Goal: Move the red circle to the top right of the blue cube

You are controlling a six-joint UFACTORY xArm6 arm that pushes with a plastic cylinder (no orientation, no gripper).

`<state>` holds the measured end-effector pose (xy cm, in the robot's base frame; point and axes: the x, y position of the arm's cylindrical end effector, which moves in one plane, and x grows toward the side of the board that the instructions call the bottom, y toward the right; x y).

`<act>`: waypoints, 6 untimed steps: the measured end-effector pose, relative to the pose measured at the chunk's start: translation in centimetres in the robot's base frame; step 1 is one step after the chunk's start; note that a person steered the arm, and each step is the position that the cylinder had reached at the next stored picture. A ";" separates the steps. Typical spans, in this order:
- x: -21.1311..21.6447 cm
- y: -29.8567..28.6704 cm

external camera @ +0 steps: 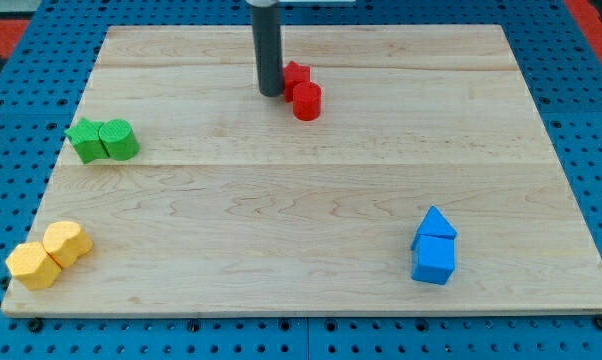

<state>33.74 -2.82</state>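
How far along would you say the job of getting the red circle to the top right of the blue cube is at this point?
Nothing looks done yet: the red circle sits near the view's top, touching another red block, far from the blue cube at the lower right. In hand: my tip stands just left of the red pair, close to the circle. Left: pushing the circle down and rightward across the board to a spot above and right of the cube.

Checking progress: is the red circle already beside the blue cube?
No: the red circle sits near the view's top by my tip, far from the blue cube.
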 end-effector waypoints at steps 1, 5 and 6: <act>3.7 4.9; 8.2 15.0; 8.0 16.5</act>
